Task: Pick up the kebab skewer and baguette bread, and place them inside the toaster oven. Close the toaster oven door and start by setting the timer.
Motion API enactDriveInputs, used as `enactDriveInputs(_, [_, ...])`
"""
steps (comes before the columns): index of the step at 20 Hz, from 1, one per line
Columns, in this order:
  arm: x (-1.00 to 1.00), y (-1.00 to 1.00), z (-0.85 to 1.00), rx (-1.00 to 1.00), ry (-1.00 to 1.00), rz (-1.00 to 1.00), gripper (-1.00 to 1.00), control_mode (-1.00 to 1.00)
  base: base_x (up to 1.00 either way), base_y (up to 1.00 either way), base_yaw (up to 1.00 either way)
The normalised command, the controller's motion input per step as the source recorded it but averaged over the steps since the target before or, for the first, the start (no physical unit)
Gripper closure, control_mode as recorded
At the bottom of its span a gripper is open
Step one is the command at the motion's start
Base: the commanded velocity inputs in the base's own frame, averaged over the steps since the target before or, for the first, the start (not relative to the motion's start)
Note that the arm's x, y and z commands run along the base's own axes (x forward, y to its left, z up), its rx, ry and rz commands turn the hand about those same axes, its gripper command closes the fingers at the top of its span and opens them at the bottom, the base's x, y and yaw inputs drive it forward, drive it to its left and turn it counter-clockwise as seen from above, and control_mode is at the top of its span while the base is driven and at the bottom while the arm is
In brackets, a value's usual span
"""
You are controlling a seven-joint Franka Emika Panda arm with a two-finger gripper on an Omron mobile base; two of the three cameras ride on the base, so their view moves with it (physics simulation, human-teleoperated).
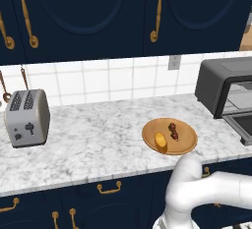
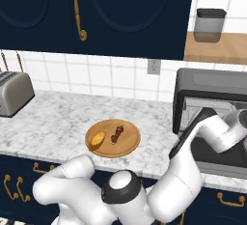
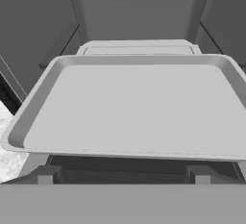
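Resting on a round wooden plate (image 1: pixel 183 147) near the counter's (image 1: pixel 93 139) front edge, the skewer (image 1: pixel 173 130) and the baguette (image 1: pixel 161 141) lie side by side, just apart; in the left base view the plate sits lower centre-right, the baguette left of the skewer. In the right base view the same plate (image 2: pixel 128 149) is at centre, baguette (image 2: pixel 97 139) left, skewer (image 2: pixel 117 133) right. The toaster oven (image 1: pixel 221 83) stands at the right edge of both base views, well apart from the plate, with its door (image 2: pixel 219 157) dropped open. The arm reaches to the oven's mouth in the right base view (image 2: pixel 212 93). The hand view looks into the cavity, where a pale grey tray (image 3: pixel 134 107) spans the frame. The gripper's jaws stand wide, holding nothing. A silver toaster (image 1: pixel 27 117) sits at the far left.
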Motion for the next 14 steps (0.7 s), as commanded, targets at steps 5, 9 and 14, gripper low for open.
enactDriveInputs(5, [-0.48, 0.17, 0.44, 0.0, 0.06, 0.0, -1.0, -1.0, 0.0, 0.0, 0.0])
enactDriveInputs(9, [-0.52, 0.74, 0.08, 0.0, 0.17, 0.0, -1.0, -1.0, 0.0, 0.0, 0.0])
enactDriveInputs(14, [-0.44, 0.98, 0.0, 0.0, 0.17, 0.01, -1.0, -1.0, 0.0, 0.0, 0.0])
